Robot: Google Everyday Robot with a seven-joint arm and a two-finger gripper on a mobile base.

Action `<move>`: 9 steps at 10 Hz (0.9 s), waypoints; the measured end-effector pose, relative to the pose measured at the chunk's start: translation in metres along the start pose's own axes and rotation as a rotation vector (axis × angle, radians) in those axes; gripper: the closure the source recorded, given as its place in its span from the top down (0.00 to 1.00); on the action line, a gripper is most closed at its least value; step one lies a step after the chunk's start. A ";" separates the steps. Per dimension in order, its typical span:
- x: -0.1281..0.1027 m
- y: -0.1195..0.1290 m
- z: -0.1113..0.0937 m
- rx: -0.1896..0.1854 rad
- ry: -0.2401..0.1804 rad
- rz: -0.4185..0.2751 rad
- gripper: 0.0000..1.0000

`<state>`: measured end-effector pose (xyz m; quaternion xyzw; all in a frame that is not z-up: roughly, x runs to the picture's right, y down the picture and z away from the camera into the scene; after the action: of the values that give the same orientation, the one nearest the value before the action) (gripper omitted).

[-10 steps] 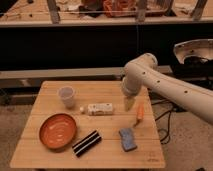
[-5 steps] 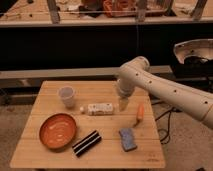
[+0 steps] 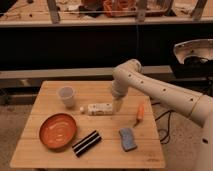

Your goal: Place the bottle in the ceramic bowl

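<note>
Camera view: swung left over the last second, bringing open gripper [image 3: 119, 104] down toward right end of bottle [image 3: 100, 108] lying sideways mid-table [image 3: 150, 150], ungrasped; reach still under way, ceramic bowl [image 3: 58, 131] near-left.

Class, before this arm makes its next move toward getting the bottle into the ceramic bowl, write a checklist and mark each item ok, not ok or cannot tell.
1. Bottle lying on its side, unobstructed: ok.
2. End effector open, heading for the bottle's right end: ok.
3. Bottle gripped: not ok.
4. Ceramic bowl empty, ready to receive: ok.
5. Cup apart from the bottle: ok.
</note>
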<state>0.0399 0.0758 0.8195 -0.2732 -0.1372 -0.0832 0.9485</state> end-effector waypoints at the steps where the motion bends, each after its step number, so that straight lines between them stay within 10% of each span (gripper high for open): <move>1: -0.008 -0.003 0.010 -0.015 -0.013 -0.008 0.80; 9: -0.018 -0.001 0.066 -0.070 -0.086 0.006 0.80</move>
<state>0.0086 0.1125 0.8685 -0.3100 -0.1741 -0.0733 0.9318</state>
